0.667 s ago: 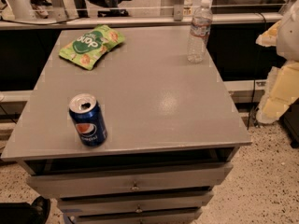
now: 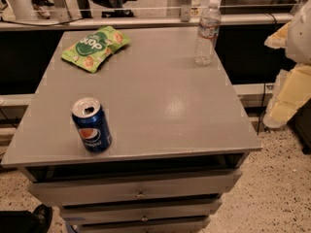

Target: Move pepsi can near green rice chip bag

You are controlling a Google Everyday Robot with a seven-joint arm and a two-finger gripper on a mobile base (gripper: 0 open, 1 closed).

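The pepsi can (image 2: 91,125) is dark blue with an open silver top. It stands upright near the front left corner of the grey table (image 2: 160,106). The green rice chip bag (image 2: 95,47) lies flat at the back left of the table, well apart from the can. My gripper (image 2: 290,89) is part of the cream and white arm at the right edge of the view. It is off the table's right side and far from both the can and the bag. It holds nothing that I can see.
A clear plastic water bottle (image 2: 208,30) stands upright at the back right of the table. Drawers (image 2: 138,193) run below the table's front edge. A rail and a counter (image 2: 146,21) run behind the table. A dark shoe (image 2: 41,212) shows at the bottom left.
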